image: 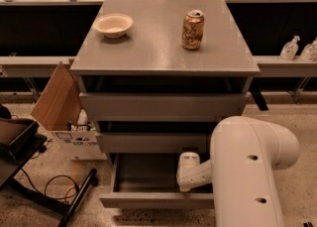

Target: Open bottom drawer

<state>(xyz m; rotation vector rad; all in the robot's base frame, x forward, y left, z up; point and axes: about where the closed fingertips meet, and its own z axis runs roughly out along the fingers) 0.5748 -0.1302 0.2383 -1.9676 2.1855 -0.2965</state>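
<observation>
The bottom drawer of the grey cabinet stands pulled out, and its shallow grey tray shows inside. The middle drawer front and the taller top drawer front above it are pushed in. My white arm comes in from the lower right. Its wrist reaches over the right part of the open tray. My gripper is at the end of that wrist, down by the drawer's front edge, and is mostly hidden.
A cream bowl and a brown drink can stand on the cabinet top. An open cardboard box sits on the floor at the left, with a black stand and cables beside it. Bottles stand on the shelf at the right.
</observation>
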